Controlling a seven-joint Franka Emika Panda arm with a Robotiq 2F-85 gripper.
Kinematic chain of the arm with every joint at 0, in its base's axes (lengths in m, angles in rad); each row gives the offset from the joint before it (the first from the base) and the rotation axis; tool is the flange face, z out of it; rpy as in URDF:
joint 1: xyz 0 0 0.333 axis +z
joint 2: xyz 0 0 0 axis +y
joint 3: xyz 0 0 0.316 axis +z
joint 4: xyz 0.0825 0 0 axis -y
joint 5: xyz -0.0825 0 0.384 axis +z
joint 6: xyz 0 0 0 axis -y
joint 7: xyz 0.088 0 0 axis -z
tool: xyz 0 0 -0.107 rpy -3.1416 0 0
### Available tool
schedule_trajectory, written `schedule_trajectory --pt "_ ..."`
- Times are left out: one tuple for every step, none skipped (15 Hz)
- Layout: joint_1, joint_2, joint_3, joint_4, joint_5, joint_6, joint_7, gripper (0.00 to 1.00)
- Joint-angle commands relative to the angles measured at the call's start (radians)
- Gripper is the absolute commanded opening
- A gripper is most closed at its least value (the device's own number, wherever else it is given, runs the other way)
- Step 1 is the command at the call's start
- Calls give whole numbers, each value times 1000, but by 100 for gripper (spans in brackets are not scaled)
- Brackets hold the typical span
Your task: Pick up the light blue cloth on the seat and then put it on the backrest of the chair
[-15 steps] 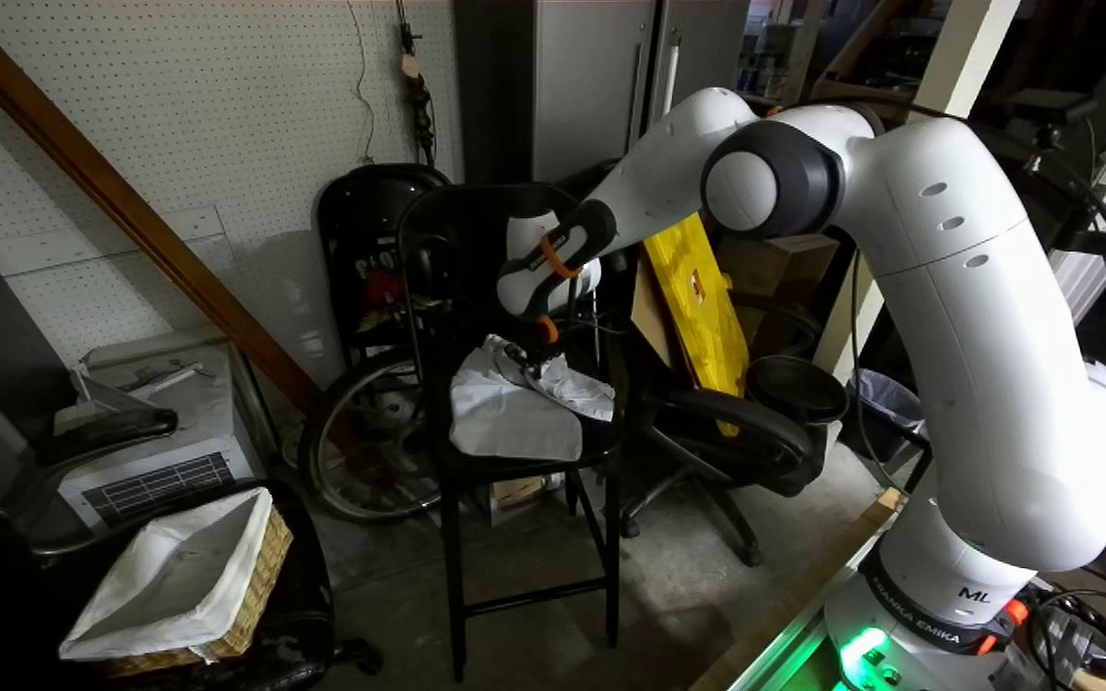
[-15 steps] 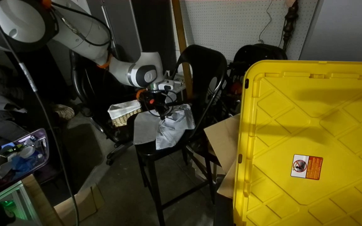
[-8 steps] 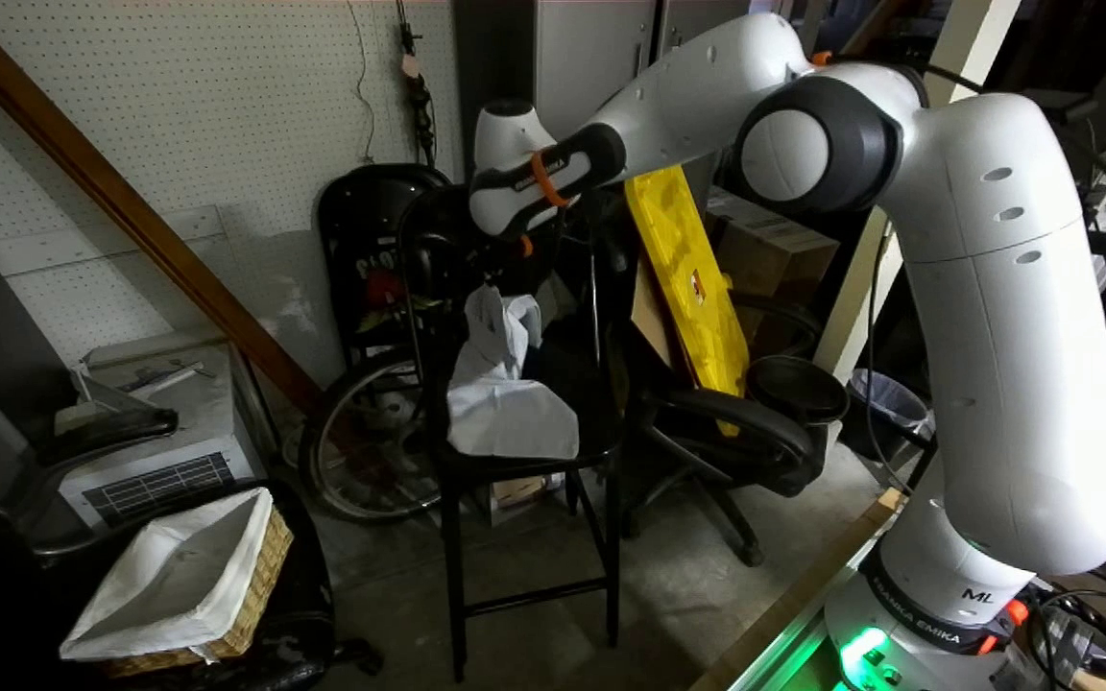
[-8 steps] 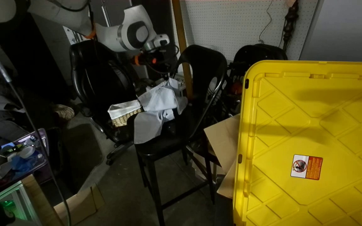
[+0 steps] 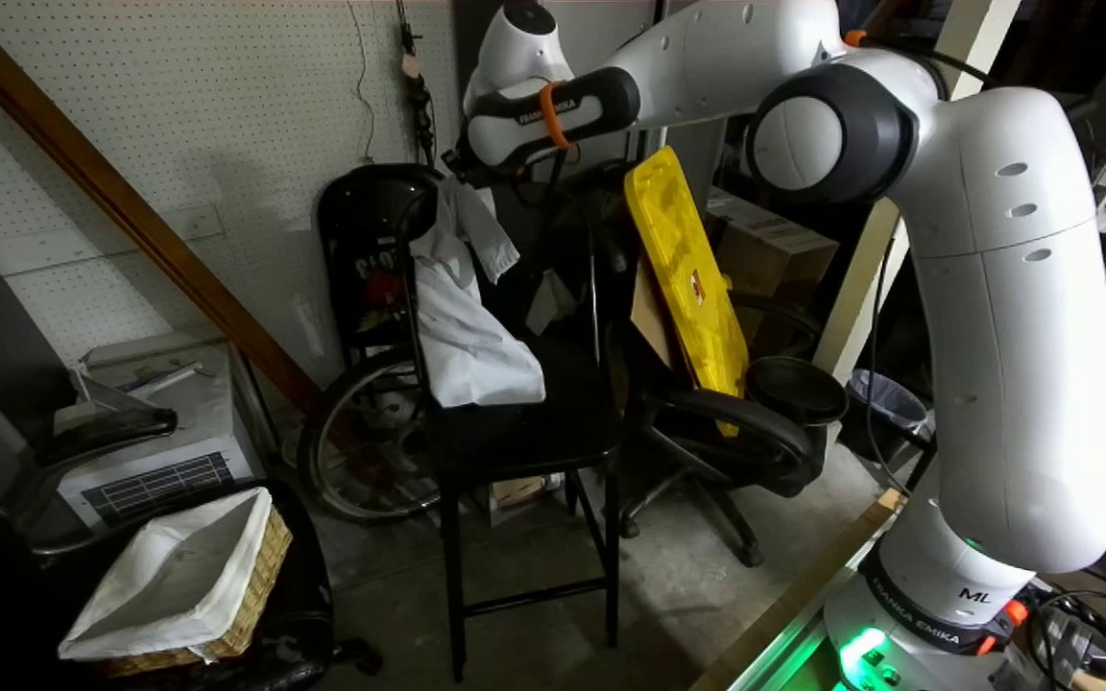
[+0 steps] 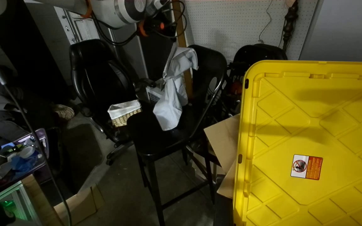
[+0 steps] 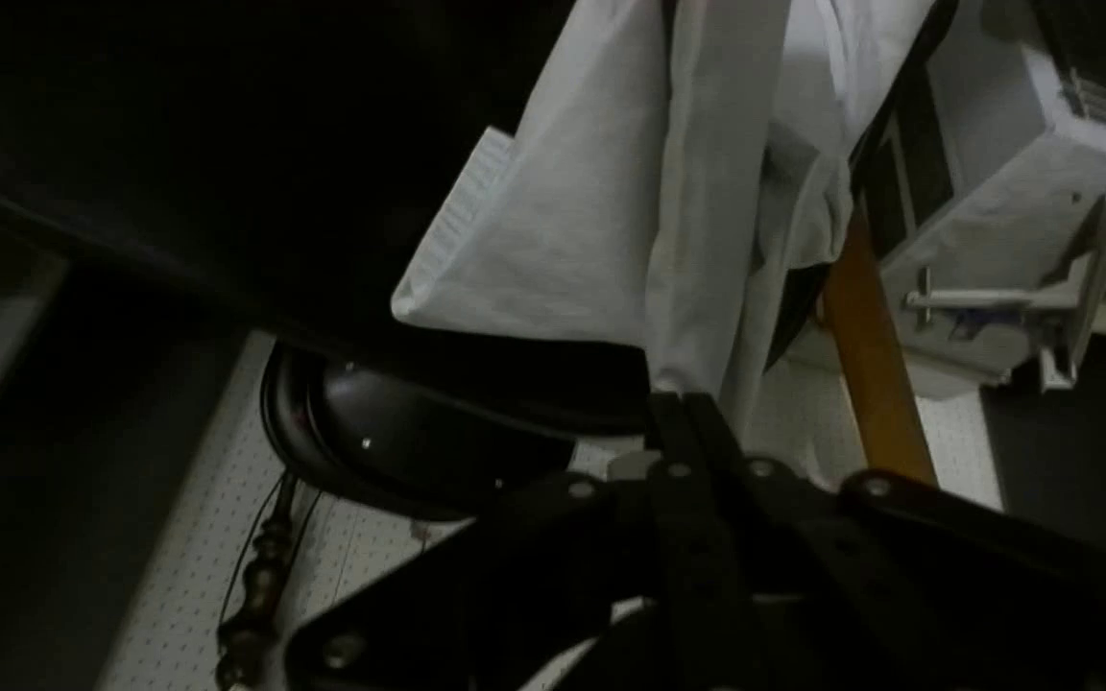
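Arching arm [image 5: 1004, 297]: it is standing beside the tall black chair [image 5: 553, 432], bending high up, while its forearm [image 5: 707, 72] is sloping gently down toward the upper part of the chair.
Wrist [image 5: 505, 130]: it is folding downward at the end of the forearm, near the top of the chair.
Fingers [image 7: 674, 432]: they are lying close together in the wrist view, pinching the upper end of the light blue cloth [image 6: 172, 100], and are hovering near an upper corner of the chair's backrest [image 6: 211, 66].
Cloth: it is hanging in folds from the fingers, its lower end reaching down over the seat [image 6: 149, 135] of the chair; whether it is touching the seat or the backrest, the views are not showing clearly. In the wrist view one flap is spreading sideways, overlapping the dark backrest.
Wicker basket [image 5: 263, 576]: white-lined, it is sitting on a black office chair [image 6: 97, 69], off to one side of the chair.
Yellow panel [image 6: 281, 131]: it is standing on edge near the chair in both exterior views.
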Motion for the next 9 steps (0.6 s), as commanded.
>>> schedule_trajectory --pt "-78 6 64 38 113 103 -32 0" --pt "-96 0 80 36 154 97 -26 0" --pt "-52 0 31 20 88 79 -5 2" --pt "-68 0 43 25 114 80 -7 2" --pt "-77 0 49 27 126 80 -8 2" --pt "-81 0 52 28 130 80 -8 2" --pt "-82 0 54 28 133 80 -8 2" --pt "-81 0 56 28 134 80 -8 2" --pt "-93 -19 81 0 147 68 -46 0"
